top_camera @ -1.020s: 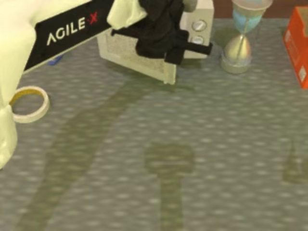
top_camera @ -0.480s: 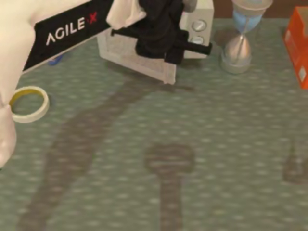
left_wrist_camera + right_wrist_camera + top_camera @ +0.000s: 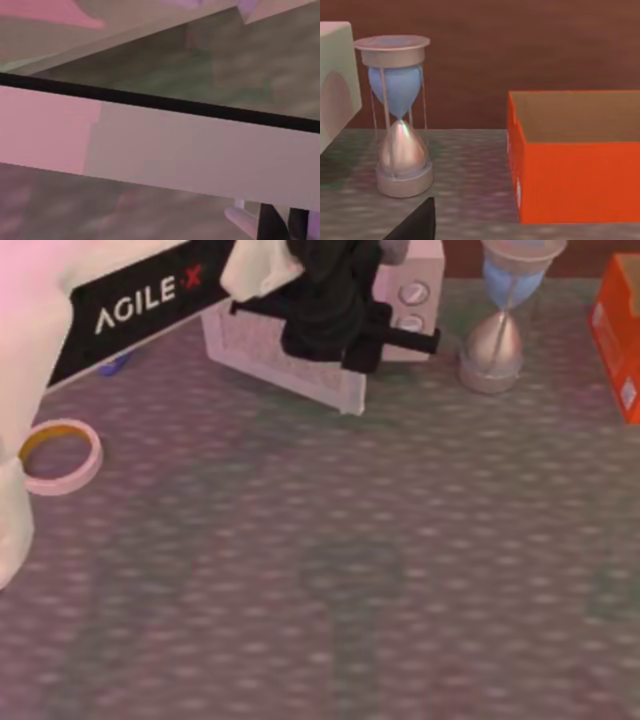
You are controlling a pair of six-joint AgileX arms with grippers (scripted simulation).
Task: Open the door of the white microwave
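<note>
The white microwave (image 3: 420,270) stands at the table's far edge, its two round knobs showing. Its door (image 3: 290,365), a white panel with a grey mesh window, hangs swung out from the body toward the left. My left gripper (image 3: 350,350) reaches over the door's free end and is shut on it. In the left wrist view the door (image 3: 175,145) fills the picture as a pale band with a dark strip, and dark fingertips (image 3: 270,225) show at the corner. My right gripper (image 3: 415,227) is parked outside the top view, facing the hourglass and the orange box.
An hourglass (image 3: 497,335) with blue sand stands just right of the microwave, also seen as the hourglass (image 3: 400,120) in the right wrist view. An orange box (image 3: 620,330), open on top (image 3: 575,160), sits at the far right. A tape ring (image 3: 58,455) lies at the left.
</note>
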